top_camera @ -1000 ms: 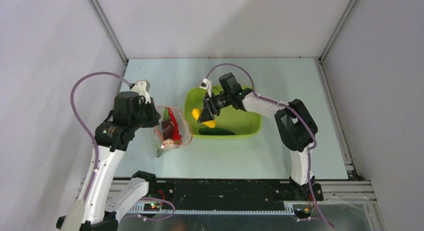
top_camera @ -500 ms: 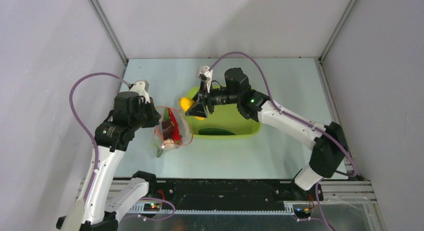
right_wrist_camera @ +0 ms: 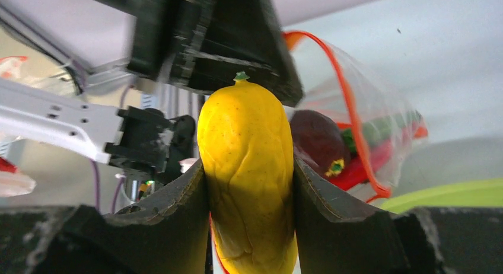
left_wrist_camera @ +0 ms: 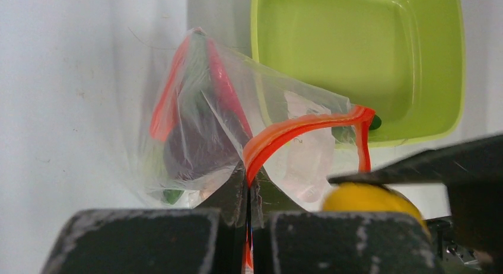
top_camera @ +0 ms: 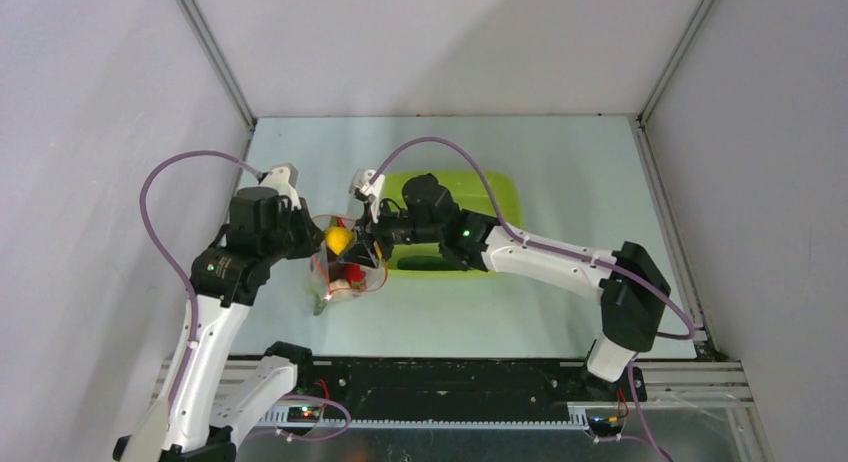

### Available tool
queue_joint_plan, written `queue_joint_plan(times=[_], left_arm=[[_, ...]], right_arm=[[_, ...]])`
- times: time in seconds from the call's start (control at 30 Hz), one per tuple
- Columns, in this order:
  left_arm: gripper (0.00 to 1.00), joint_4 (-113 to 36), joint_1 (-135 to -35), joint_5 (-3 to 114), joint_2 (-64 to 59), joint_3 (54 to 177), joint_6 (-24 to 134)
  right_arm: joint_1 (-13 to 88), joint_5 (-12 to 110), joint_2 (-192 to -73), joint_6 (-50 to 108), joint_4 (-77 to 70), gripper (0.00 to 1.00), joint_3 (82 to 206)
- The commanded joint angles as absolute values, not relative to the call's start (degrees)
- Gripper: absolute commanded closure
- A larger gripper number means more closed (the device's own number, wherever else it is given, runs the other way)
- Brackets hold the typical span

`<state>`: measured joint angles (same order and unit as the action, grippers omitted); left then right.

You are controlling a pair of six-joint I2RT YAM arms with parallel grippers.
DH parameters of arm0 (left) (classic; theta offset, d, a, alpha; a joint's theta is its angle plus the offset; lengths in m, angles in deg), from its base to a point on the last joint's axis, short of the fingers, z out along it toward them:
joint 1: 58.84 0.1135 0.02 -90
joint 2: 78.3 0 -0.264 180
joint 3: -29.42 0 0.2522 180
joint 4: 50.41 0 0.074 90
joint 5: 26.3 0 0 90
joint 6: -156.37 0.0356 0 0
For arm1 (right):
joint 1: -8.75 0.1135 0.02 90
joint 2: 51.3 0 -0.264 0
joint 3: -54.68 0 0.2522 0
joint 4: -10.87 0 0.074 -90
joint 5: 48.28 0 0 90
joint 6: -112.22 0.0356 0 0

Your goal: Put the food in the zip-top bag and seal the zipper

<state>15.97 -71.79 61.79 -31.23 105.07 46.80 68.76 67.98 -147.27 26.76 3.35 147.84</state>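
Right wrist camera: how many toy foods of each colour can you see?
Yellow: 1, long piece in the right gripper
Maroon: 1, eggplant inside the bag
Red: 1, chili
Green: 1, piece
Total: 4

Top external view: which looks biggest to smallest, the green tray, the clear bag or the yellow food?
1. green tray, largest, though partly covered.
2. clear bag, crumpled, clearly smaller.
3. yellow food, smallest, even raised over the bag's mouth.
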Motion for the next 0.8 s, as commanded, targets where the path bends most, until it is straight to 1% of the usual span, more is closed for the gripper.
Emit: queue_joint_plan(times=[0.0, 0.03, 0.1, 0.17, 0.2, 0.23, 0.3, 0.37, 0.5, 0.57, 0.77], left_arm=[[1.00, 13.80, -71.63, 60.36, -33.47, 104.69, 45.46], [1.00, 13.75, -71.65, 60.36, -33.72, 104.74, 45.41], [1.00, 13.69, -71.61, 60.34, -34.03, 104.78, 45.23], [1.00, 13.52, -71.61, 60.52, -34.33, 104.79, 44.93], [1.00, 13.42, -71.59, 60.91, -34.39, 104.83, 44.77], [1.00, 13.35, -71.64, 61.53, -34.50, 104.94, 44.67], [1.00, 13.25, -71.64, 62.57, -34.60, 105.33, 44.25], [0.99, 12.32, -71.65, 63.11, -34.74, 105.43, 43.64], [0.98, 10.07, -71.61, 63.52, -34.08, 105.76, 42.22], [0.98, 9.78, -71.61, 65.85, -33.09, 106.78, 41.73], [1.00, 8.43, -70.57, 71.22, -29.88, 109.90, 43.57]], right_arm=[[69.86, 61.54, -148.96, 27.66, 6.15, 0.56, 147.81], [70.07, 60.86, -149.11, 27.21, 6.02, 0.55, 147.85], [70.42, 59.06, -148.97, 26.57, 5.23, 0.48, 147.92], [70.63, 58.08, -148.46, 25.93, 4.30, 0.34, 147.84], [70.67, 57.77, -148.22, 25.83, 3.58, 0.30, 147.86], [70.69, 57.74, -147.58, 25.87, 3.20, 0.18, 147.83], [70.77, 58.06, -146.19, 25.90, 2.19, 0.03, 147.86], [70.78, 58.83, -144.69, 25.46, 0.87, 0.01, 147.81], [70.07, 59.21, -141.54, 22.79, -3.29, 0.01, 147.81], [68.52, 59.55, -139.86, 22.69, -6.00, 0.01, 147.83], [58.84, 58.82, -134.01, 22.78, -11.15, 0.01, 145.18]])
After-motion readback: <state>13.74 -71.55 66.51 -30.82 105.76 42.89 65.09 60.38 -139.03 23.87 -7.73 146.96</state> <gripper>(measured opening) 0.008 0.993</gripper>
